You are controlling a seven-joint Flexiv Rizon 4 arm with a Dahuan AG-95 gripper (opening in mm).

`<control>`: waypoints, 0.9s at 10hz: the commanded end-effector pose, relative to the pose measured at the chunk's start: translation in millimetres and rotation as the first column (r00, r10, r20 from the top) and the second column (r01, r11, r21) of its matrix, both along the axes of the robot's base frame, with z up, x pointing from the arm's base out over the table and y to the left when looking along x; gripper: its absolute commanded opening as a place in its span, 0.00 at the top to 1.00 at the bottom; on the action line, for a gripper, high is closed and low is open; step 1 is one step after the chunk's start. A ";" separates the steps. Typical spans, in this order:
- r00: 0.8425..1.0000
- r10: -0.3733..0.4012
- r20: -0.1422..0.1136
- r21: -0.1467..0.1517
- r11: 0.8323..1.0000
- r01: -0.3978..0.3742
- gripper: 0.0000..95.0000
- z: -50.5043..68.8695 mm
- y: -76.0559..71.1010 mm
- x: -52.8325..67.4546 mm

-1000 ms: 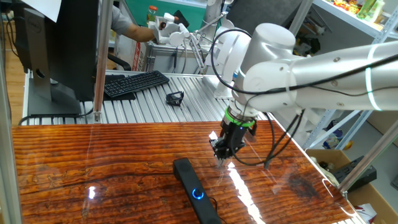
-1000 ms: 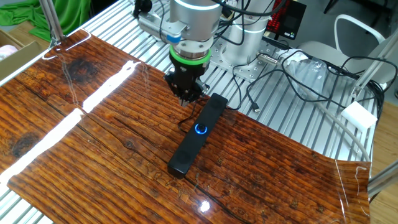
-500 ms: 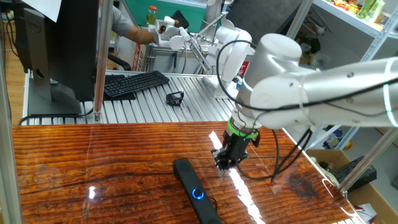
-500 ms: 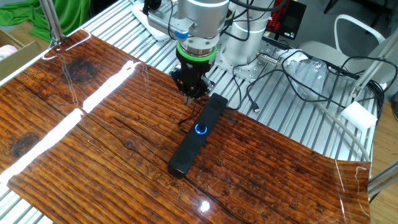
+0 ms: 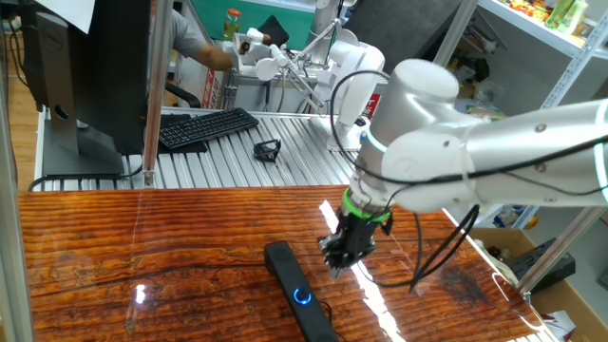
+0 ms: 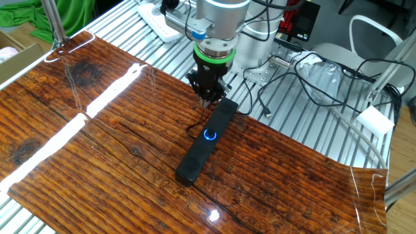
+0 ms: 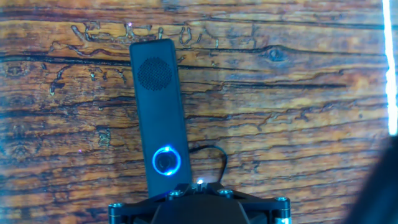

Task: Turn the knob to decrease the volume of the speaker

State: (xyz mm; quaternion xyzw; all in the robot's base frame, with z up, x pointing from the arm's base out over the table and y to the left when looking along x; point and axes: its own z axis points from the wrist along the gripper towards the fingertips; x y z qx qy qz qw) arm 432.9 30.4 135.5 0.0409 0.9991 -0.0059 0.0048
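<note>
**Gripper poised above the speaker, knob not yet touched**

One fixed view: your gripper [image 5: 339, 263] hung near the bench's middle, just beyond the speaker [image 5: 296, 293]; I could not tell how far open it was.

The other fixed view: it hovered over the bar's far end, holding nothing.

Hand view: the knob [image 7: 166, 161] glowed blue just ahead. You were approaching; next, I judge, centre over the knob, descend, grip.

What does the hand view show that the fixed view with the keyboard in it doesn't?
Only the hand view shows the round grille on the speaker. Only the fixed view shows the gripper hanging above the table, the keyboard and a monitor. Both show the black speaker with its blue-lit knob on the wooden table.
</note>
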 end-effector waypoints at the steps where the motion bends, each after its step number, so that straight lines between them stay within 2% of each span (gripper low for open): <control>1: 0.999 -0.034 -0.004 0.005 0.999 0.034 1.00 -6.1 10.9 -6.9; 4: 0.997 -0.074 -0.008 0.002 0.997 0.074 1.00 -15.7 21.9 -11.8; 7: 0.995 -0.098 -0.004 0.003 0.995 0.098 1.00 -27.2 23.1 -12.0; 9: 0.997 -0.080 -0.004 -0.001 0.997 0.080 1.00 -33.6 23.2 -12.7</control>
